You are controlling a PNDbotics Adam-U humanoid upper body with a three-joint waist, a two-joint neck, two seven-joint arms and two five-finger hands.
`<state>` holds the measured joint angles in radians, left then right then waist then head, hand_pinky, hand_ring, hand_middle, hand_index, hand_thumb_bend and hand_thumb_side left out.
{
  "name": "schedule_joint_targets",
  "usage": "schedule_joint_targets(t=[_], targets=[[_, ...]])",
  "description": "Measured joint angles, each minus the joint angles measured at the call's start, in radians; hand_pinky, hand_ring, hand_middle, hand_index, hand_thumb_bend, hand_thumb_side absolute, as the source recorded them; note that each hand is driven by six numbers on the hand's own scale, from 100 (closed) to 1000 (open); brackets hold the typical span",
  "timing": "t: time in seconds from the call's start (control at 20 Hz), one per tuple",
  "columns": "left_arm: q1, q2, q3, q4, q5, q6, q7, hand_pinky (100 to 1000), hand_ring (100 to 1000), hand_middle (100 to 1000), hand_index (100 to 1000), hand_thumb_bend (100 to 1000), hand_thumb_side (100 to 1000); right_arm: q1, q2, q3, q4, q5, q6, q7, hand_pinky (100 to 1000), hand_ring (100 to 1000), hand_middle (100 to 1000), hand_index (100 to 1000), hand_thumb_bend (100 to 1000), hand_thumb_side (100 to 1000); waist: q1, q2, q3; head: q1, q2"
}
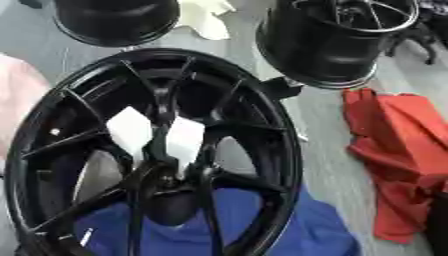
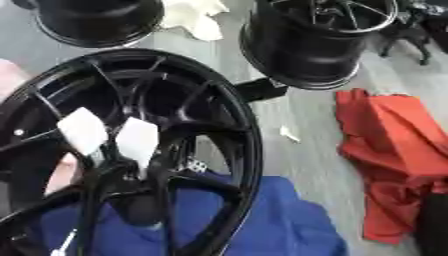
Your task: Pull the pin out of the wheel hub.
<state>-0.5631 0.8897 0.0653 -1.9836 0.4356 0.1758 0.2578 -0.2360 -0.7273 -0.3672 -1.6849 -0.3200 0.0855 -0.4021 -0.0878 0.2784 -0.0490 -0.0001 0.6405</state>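
Note:
A large black wheel rim (image 1: 280,150) fills the foreground, tilted, with its thin spokes meeting at the hub (image 1: 166,175). Two white blocks (image 1: 131,129) (image 1: 185,137) sit between the spokes just above the hub. I cannot make out a pin as such. A small pale checkered bit (image 2: 194,165) shows through the spokes right of the hub. My left hand is in neither view. A dark upright shape (image 2: 433,225) at the lower right edge may be my right hand, and nothing more of it can be made out.
A blue cloth (image 1: 324,230) lies under the rim. A crumpled red cloth (image 1: 394,145) lies to the right. Two more black rims (image 1: 337,40) (image 1: 114,20) stand behind, with a pale rag (image 1: 206,20) between them. A small white scrap (image 2: 287,133) lies on the grey floor.

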Motion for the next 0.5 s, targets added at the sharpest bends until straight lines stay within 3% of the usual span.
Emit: schedule_joint_targets(t=[0.3, 0.5], targets=[[0.0, 0.002, -0.006, -0.002, -0.004, 0.008, -0.011, 648, 586, 553, 752, 100, 565, 0.0, 0.0, 0.0, 0.0, 0.0, 0.0, 0.0, 360, 328, 365, 581, 100, 273, 0.001, 0.0, 0.0, 0.003, 0.0], [-0.01, 0.036, -0.02, -0.002, -0.058, 0.02, -0.109, 660, 592, 563, 764, 100, 542, 0.0, 0.0, 0.001, 0.002, 0.0, -0.001, 0.002, 359, 327, 365, 581, 100, 273, 0.006, 0.0, 0.0, 0.006, 0.0]])
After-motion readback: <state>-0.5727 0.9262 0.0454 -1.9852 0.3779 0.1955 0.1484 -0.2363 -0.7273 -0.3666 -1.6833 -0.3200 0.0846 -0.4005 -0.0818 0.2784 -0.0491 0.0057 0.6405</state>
